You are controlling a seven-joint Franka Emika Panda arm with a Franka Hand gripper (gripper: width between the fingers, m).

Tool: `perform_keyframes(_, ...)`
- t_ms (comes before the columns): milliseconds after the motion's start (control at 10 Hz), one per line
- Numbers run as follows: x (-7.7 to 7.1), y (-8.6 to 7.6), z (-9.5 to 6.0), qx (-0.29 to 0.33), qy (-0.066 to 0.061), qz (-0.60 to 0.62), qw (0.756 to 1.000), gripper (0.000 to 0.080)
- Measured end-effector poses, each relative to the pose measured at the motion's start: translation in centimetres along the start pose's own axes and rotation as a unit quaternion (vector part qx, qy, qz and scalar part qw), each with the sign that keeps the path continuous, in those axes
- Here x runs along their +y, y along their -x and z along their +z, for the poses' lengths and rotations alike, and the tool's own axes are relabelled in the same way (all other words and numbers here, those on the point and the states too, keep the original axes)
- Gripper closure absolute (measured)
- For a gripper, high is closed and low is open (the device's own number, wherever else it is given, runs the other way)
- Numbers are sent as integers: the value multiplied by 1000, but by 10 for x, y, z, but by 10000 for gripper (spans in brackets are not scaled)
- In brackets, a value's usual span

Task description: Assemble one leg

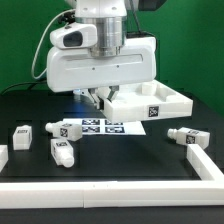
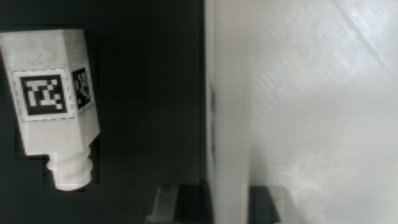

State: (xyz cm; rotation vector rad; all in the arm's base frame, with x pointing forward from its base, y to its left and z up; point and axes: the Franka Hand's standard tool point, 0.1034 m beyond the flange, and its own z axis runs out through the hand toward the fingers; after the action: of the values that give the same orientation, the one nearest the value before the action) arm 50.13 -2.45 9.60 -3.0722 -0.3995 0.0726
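Observation:
The large white square panel [image 1: 150, 100] is held up off the table at the back right of the exterior view. My gripper [image 1: 97, 99] reaches down at its left edge. In the wrist view the panel [image 2: 311, 100] fills one side, and my gripper [image 2: 222, 198] has a dark finger [image 2: 182, 200] on each side of the panel's edge strip, shut on it. One leg [image 2: 54, 95], a small white peg-block with a black-and-white tag, lies on the black table beside that edge, apart from it. In the exterior view this leg [image 1: 65, 128] lies left of the marker board.
The marker board [image 1: 105, 127] lies under the gripper. Other legs lie at the far left [image 1: 22, 132], front left [image 1: 62, 152] and right [image 1: 185, 135]. A white rail [image 1: 110, 188] runs along the front and a white wall [image 1: 205, 160] along the right.

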Motion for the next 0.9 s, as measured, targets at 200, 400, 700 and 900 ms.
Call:
perform_keyframes(200,4,-12,8,-5,0,45,999,745)
perform_keyframes(400,7,-36,24,-6,0,137,991,745)
perform_keyframes(700,14,-48,40,-15,-14,138,990,745)
perform_keyframes(900,13,-46,42,-17,-15,137,990,745)
